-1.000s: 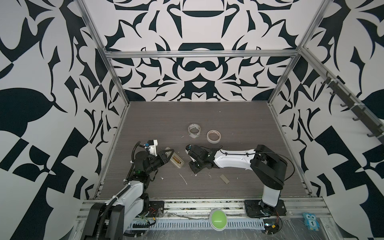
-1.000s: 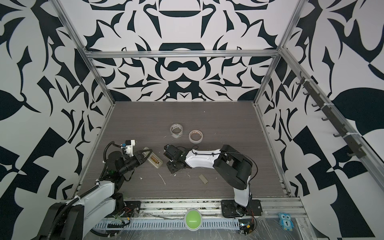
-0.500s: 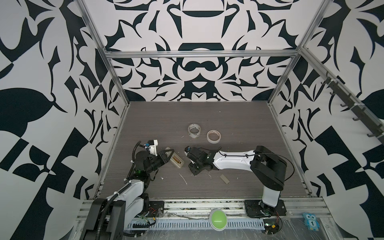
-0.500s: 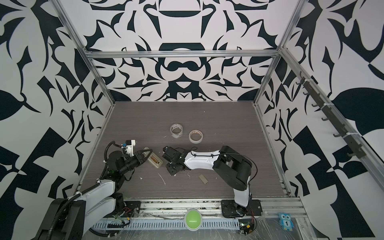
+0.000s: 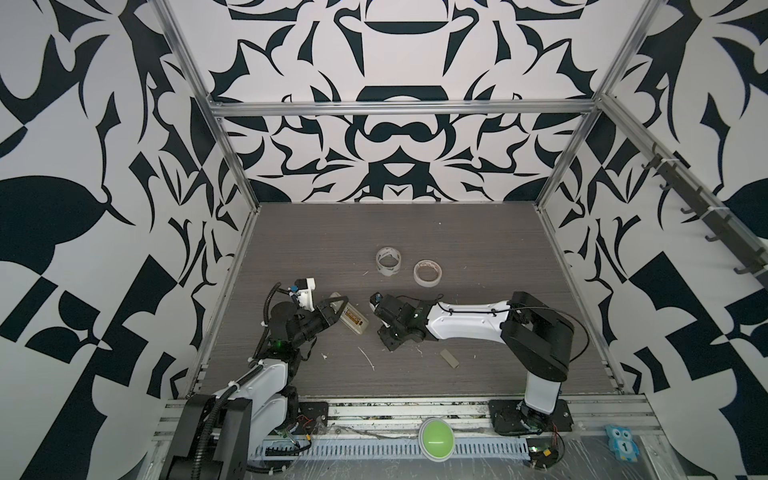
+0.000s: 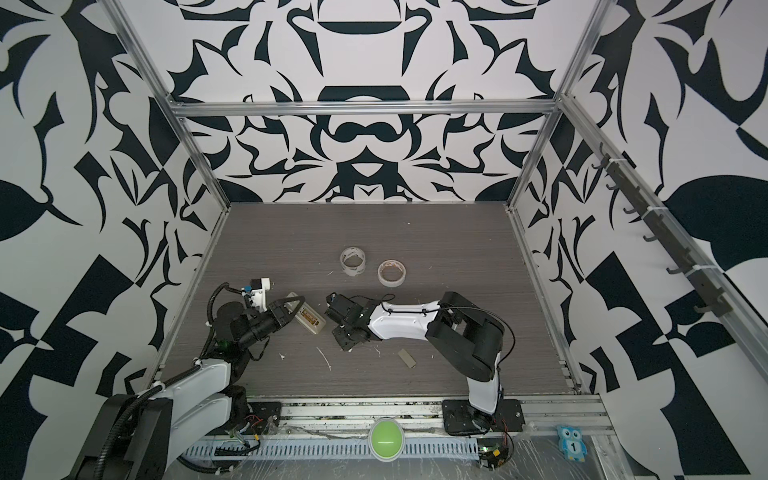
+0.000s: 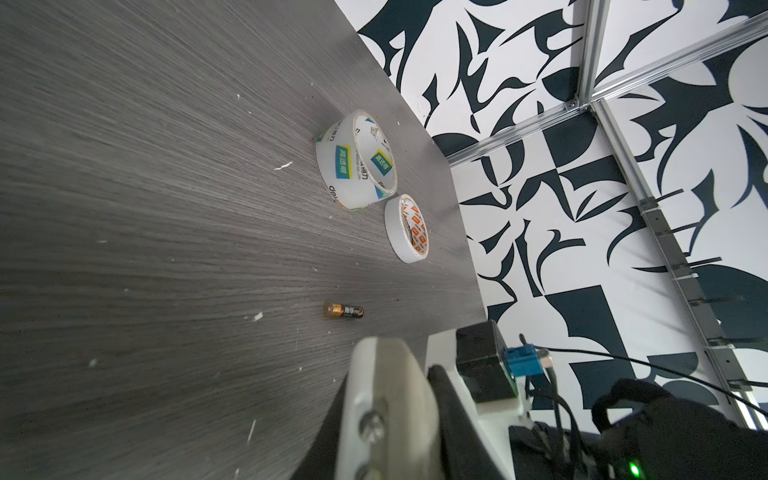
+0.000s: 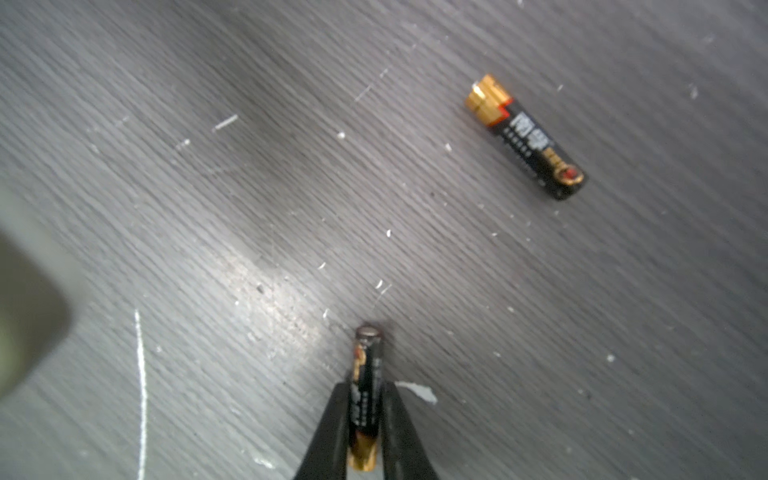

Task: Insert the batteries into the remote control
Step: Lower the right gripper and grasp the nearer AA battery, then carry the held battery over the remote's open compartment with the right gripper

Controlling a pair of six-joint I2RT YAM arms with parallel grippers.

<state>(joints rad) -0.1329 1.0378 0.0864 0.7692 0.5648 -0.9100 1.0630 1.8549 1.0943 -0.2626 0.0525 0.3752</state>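
Observation:
The white remote control (image 5: 354, 322) is tilted off the table with its open battery compartment facing up, and my left gripper (image 5: 332, 314) is shut on one end of it. In the left wrist view the remote control (image 7: 386, 386) fills the space between the black jaws of my left gripper (image 7: 390, 432). My right gripper (image 8: 365, 415) is shut on one dark, gold-ended battery (image 8: 368, 374), whose free tip is at the table. In both top views my right gripper (image 5: 387, 337) points down just right of the remote. A second battery (image 8: 525, 137) lies loose on the table (image 7: 343, 311).
Two tape rolls (image 5: 388, 261) (image 5: 427, 272) sit behind the arms, mid-table. A small grey flat piece (image 5: 449, 358) lies near the front, right of my right gripper. White flecks and a white streak (image 5: 367, 358) dot the wood. A green button (image 5: 435, 434) sits on the front rail.
My right gripper's jaws have closed onto the battery, and that arm has shifted slightly left. The left arm and the remote have not moved.

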